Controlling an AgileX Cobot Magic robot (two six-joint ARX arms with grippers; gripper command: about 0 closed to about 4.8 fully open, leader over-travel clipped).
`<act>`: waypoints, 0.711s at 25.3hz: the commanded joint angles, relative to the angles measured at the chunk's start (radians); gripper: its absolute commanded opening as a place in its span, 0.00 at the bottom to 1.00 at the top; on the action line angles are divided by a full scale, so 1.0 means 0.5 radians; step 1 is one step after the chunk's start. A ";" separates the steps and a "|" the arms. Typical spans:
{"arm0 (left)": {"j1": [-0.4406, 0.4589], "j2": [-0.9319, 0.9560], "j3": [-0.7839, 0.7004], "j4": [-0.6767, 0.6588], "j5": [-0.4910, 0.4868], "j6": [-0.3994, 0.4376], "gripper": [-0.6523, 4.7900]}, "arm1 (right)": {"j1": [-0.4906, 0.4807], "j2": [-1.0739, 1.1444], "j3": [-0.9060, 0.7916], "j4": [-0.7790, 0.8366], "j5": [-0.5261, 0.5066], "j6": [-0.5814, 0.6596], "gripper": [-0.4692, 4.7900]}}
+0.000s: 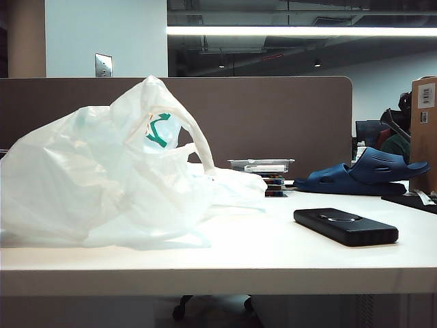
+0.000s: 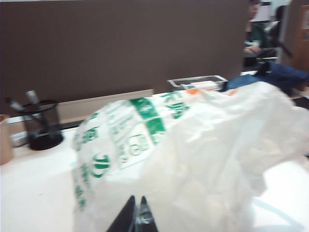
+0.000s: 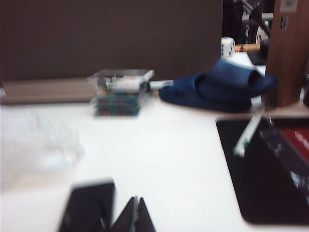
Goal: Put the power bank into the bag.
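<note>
Lying flat, matte black power bank [image 1: 345, 226] beside crumpled translucent bag [image 1: 102, 184]; left pincer [image 2: 135, 215], right pincer [image 3: 134, 212] pressed together.

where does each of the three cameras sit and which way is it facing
Exterior: low at the table's front edge, facing the bag and power bank; no arm visible.
Left wrist: above the shut left gripper, facing the bag.
Right wrist: above the shut right gripper, beside the power bank.
All three share the blue sandals.
</note>
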 commanded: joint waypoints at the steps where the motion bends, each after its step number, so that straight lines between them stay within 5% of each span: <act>1: -0.002 0.000 0.005 0.023 0.169 -0.006 0.11 | -0.001 0.002 0.134 0.014 -0.002 0.056 0.07; 4: -0.002 0.000 0.005 0.023 0.281 -0.034 0.11 | -0.001 0.002 0.263 -0.140 -0.002 0.056 0.07; 10: -0.002 0.000 0.082 -0.139 0.517 -0.408 0.11 | -0.001 0.003 0.658 -0.618 0.005 0.055 0.07; 13: -0.002 0.000 0.165 -0.207 0.706 -0.402 0.11 | -0.002 0.005 0.919 -0.900 0.014 0.054 0.07; 18: -0.002 0.000 0.243 -0.283 0.719 -0.361 0.11 | -0.002 0.022 1.155 -1.139 0.020 0.054 0.07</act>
